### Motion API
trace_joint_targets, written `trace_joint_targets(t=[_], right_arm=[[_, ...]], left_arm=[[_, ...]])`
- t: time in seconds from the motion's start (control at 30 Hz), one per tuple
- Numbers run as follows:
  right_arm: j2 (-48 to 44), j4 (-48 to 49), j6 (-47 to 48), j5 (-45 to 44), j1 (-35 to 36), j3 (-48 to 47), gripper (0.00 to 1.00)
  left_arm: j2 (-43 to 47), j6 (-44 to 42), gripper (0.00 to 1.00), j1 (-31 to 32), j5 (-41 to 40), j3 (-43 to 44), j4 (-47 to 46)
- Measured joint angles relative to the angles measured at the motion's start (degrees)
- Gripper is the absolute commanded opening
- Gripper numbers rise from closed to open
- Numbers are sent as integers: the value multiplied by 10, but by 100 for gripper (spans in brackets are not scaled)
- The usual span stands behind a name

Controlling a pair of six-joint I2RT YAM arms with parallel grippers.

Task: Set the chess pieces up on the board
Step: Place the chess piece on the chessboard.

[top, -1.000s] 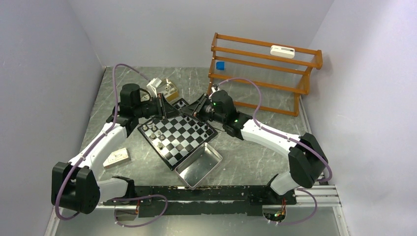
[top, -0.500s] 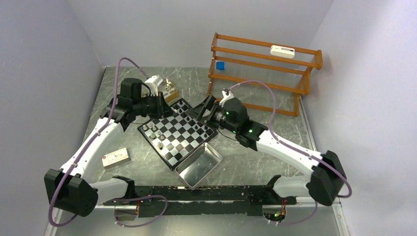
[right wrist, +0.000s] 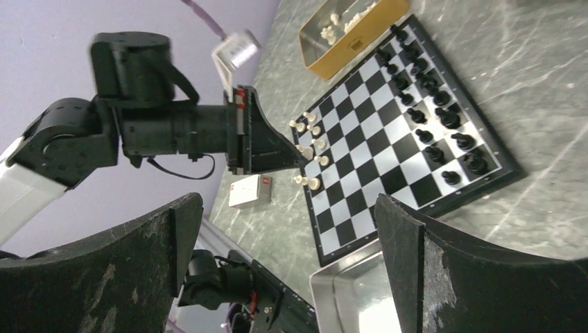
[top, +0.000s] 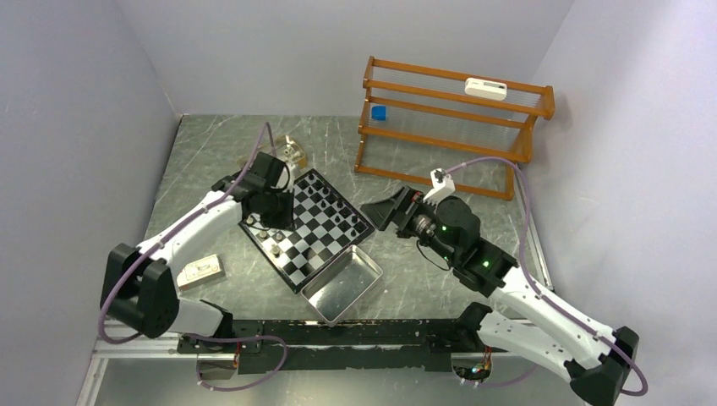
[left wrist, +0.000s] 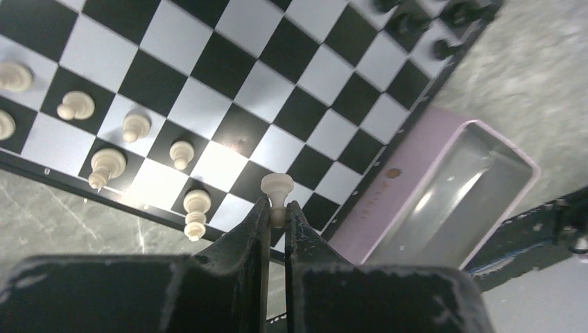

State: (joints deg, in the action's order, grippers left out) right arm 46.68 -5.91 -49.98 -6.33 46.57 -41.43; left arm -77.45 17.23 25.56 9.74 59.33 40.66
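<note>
"What's on the tabletop (top: 440,279)?"

"The board (top: 314,222) sits mid-way, with a metal tray (top: 342,283) just beside it at 5 o'clock."

"And the pincers?"

"The right pincer (right wrist: 286,205) gapes wide at the board's 3 o'clock, holding nothing. The left pincer (left wrist: 277,208) pinches a cream pawn (left wrist: 277,186) above the 8 o'clock edge, near other cream pieces (left wrist: 132,126). Black pieces (right wrist: 433,135) line 2 o'clock."

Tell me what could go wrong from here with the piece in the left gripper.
1. The left gripper pinches the white piece only at its fingertips; it may slip or tip when released.
2. Other white pieces stand close by; the gripper could knock them over on the way down.
3. It hangs near the board's edge; dropped, it may roll off toward the metal tray.
</note>
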Motion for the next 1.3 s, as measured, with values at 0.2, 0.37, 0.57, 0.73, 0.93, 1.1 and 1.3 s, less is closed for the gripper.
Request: trace_joint_targets(t=[0.2,0.37,0.57,0.73,0.93,1.1,1.3], right_arm=[[-39,-34,29,-28,0,8,100],[-38,-46,42,-38,0,10,100],[-35,-53,47,-45,0,10,100],[-40,-56,48,-49,0,11,100],[-45,-58,49,-51,0,12,100],[-45,-58,49,-51,0,12,100],[-51,-58,49,-51,0,13,100]], left_arm=[[-55,-4,5,17,-42,-10,24],[-82,-10,5,22,-46,-11,26],[-128,-25,5,24,-53,-10,42],[-135,-34,7,24,-58,-10,52],[-144,-40,9,24,-60,-10,56],[-147,-40,10,25,-64,-9,57],[-149,-40,11,25,-68,-3,57]])
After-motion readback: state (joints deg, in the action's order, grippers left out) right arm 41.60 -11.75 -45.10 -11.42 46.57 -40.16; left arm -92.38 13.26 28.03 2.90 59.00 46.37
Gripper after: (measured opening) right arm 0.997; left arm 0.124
